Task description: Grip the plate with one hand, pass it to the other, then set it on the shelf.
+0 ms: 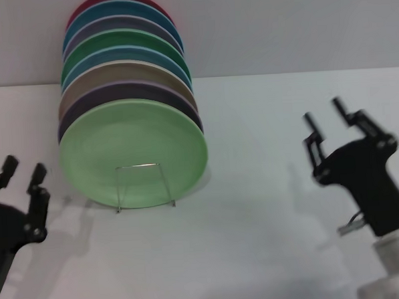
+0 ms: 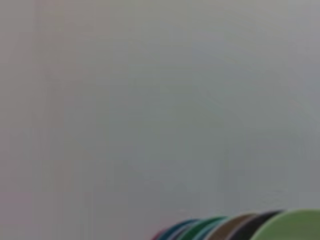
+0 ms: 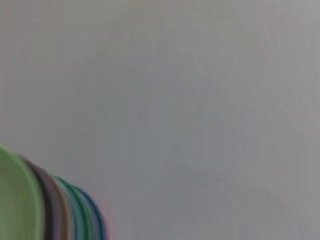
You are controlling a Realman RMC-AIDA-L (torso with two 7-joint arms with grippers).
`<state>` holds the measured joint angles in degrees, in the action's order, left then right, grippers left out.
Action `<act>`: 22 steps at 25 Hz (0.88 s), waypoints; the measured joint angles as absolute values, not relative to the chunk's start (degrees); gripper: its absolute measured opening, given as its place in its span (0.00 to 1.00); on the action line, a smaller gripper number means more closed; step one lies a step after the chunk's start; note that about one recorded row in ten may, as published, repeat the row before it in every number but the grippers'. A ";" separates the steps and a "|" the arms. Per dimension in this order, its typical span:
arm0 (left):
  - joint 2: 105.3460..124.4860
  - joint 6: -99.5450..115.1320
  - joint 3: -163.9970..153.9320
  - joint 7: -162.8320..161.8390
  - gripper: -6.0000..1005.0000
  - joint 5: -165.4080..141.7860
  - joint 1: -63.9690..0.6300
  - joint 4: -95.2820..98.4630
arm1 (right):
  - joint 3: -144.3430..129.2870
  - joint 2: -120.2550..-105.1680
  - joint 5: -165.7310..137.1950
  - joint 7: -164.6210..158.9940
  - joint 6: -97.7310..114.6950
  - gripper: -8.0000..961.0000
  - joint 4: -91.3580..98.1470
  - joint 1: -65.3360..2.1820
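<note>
The light pastel-green plate stands upright at the front of a row of plates in the silver wire rack, whose rectangular front loop crosses its lower face. Its edge shows in the left wrist view and the right wrist view. My left gripper is open and empty, left of the plate and apart from it. My right gripper is open and empty, well to the right of the rack.
Behind the light green plate stand several more upright plates: lilac, tan, blue, darker green, grey, teal and red. The white table stretches in front of the rack and between the arms. A grey wall rises behind.
</note>
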<state>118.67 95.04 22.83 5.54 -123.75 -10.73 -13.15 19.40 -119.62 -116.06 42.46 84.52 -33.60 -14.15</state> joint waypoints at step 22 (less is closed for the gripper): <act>118.73 92.64 28.12 -1.48 0.79 -123.06 -10.38 -15.62 | 26.24 -119.52 -116.01 26.58 79.47 0.40 -22.31 -21.71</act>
